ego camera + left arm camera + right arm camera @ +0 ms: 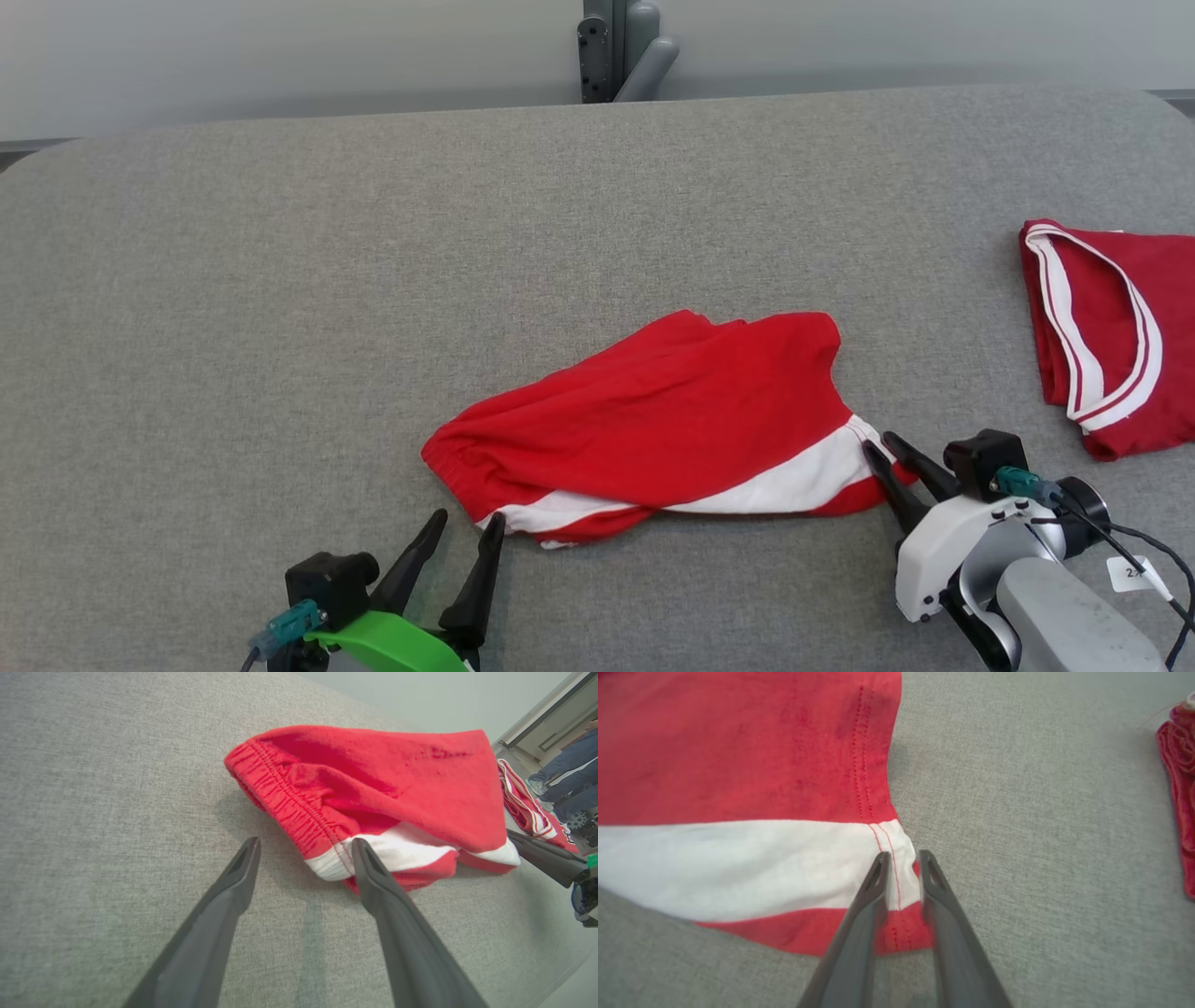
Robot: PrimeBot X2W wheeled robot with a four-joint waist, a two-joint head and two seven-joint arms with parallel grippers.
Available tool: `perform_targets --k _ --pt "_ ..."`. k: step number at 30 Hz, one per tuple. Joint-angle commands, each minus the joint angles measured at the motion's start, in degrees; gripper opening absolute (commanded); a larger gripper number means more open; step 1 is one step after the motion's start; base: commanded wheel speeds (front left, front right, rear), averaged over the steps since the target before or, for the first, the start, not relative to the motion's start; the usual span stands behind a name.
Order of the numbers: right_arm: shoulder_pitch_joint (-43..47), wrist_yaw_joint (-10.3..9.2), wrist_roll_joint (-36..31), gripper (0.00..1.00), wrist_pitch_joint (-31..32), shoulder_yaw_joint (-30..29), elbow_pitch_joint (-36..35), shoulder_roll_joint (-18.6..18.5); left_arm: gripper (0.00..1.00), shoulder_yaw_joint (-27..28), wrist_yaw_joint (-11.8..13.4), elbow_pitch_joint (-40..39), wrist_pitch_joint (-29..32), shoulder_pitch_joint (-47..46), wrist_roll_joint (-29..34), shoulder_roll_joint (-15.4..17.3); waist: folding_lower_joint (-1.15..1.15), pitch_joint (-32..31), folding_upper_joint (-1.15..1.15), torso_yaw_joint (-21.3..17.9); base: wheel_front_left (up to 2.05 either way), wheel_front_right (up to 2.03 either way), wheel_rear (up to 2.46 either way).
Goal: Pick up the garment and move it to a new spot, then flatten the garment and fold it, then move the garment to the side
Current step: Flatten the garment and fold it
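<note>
The red garment (672, 411), a pair of shorts with a white band along its near edge, lies crumpled near the middle of the grey table (280, 327), towards my side. My left jaws stand wide apart at its gathered waistband end, one finger (387, 905) with its tip right at the white band and the other over bare table. My right jaws are drawn nearly together at the opposite, stitched hem corner. Their fingers (864, 924) lie to either side of the seam where white meets red, with cloth showing in the narrow gap; I cannot tell whether they pinch it. A second red garment (1111, 327) with white trim lies folded well apart to my right.
</note>
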Motion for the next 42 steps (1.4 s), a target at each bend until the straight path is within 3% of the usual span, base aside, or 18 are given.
perform_targets --k 1,15,22,42 --pt "-0.6 -0.05 0.44 0.29 -0.38 0.12 0.22 -0.37 1.0 0.14 -0.14 0.21 -0.13 -0.77 -0.52 0.4 0.0 -0.03 0.0 -0.02 0.0 0.0 0.0" --pt "-1.19 -0.05 1.68 0.27 -0.88 1.06 1.95 -0.14 1.0 -0.59 0.29 -0.33 0.47 -1.24 -0.67 0.77 0.0 0.08 0.0 0.11 0.0 0.0 0.0" --pt "-1.31 -0.05 2.58 0.0 -0.95 1.85 2.78 0.08 1.0 -0.81 0.65 -1.0 0.88 -1.13 -0.9 1.14 0.0 -0.06 0.0 0.43 0.0 0.0 0.0" --pt "-1.46 -0.05 5.18 0.0 -1.59 2.99 3.13 -0.69 1.0 -2.55 0.5 -4.36 4.93 1.55 -3.04 2.75 0.0 -0.61 0.0 -0.17 0.0 0.0 0.0"
